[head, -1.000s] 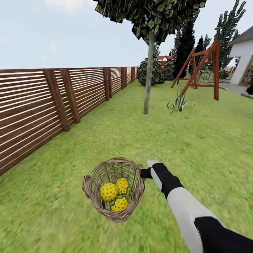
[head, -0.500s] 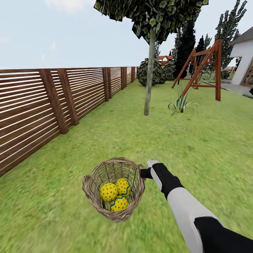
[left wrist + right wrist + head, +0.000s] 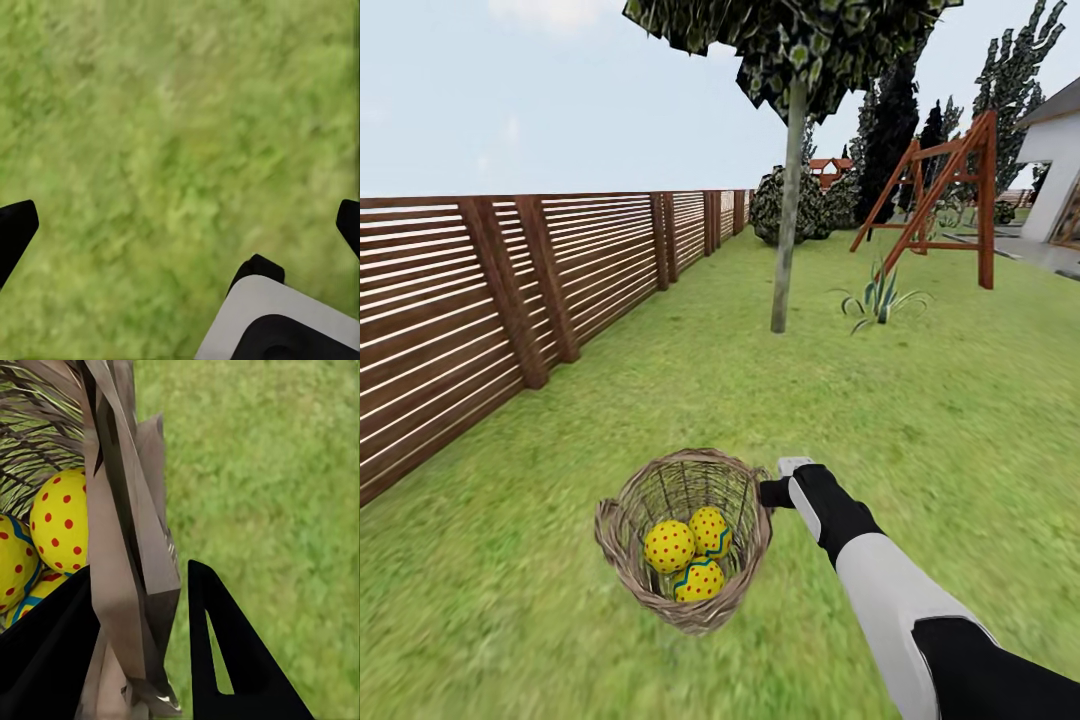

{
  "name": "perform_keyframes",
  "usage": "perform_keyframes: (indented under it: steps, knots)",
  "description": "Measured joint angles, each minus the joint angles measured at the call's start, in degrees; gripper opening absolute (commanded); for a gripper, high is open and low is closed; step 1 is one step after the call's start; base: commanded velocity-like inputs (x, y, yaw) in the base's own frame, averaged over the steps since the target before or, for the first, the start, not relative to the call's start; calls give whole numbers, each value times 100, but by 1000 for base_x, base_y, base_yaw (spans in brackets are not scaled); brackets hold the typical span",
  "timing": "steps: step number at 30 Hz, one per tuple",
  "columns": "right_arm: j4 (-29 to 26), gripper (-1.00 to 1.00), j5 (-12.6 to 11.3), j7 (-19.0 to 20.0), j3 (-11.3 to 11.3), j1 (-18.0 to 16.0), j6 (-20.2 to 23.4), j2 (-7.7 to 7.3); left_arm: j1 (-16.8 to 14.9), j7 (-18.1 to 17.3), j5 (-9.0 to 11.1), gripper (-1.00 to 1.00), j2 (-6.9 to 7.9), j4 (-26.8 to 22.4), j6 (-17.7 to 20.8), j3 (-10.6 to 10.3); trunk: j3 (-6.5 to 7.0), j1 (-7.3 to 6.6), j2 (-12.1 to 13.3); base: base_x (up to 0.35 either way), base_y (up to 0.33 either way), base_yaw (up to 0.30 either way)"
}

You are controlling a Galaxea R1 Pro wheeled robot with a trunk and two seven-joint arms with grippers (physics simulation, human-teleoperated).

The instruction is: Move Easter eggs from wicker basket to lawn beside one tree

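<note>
Easter eggs (image 3: pixel 692 555), all three, still sit in the wicker basket (image 3: pixel 622 553), whose rim the right gripper (image 3: pixel 142 660) keeps pinched. Tree (image 3: pixel 786 215) looks slightly nearer, so we're rolling closer. Left gripper (image 3: pixel 180 225) hangs wide apart over lawn (image 3: pixel 920 400).

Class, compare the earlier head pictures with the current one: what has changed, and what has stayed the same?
The whole view drifts: the fence posts slide left, the tree and swing frame slightly right, so the camera moved. The right gripper stays clamped on the wicker basket rim, with three Easter eggs inside.
</note>
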Motion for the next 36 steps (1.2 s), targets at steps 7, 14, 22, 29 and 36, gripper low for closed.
perform_keyframes:
  steps: [7, 14, 22, 29, 36]
  knots:
    - [0, -100, 1, 1, 0, 0, 0, 0, 0, 0, 0, 100, 0, 0, 0, 0, 0, 0, 0, 331, 0, 0]
    - [0, -100, 0, 0, 0, 0, 0, 0, 0, 0, 0, 100, 0, 0, 0, 0, 0, 0, 0, 331, 0, 0]
    - [0, -100, 2, 1, 0, 0, 0, -5, 0, 0, -2, 100, 0, 0, 0, 0, 0, 0, 0, 331, 0, 0]
    - [0, -100, 6, 8, -6, 0, 0, -16, 0, 0, -7, 100, 0, 0, 0, 0, 0, 0, 0, 331, 0, 0]
    - [0, -100, 5, 8, -23, 8, 0, -42, 0, 0, -5, 100, 0, -2, 0, 0, 0, 0, 0, 331, 0, 0]
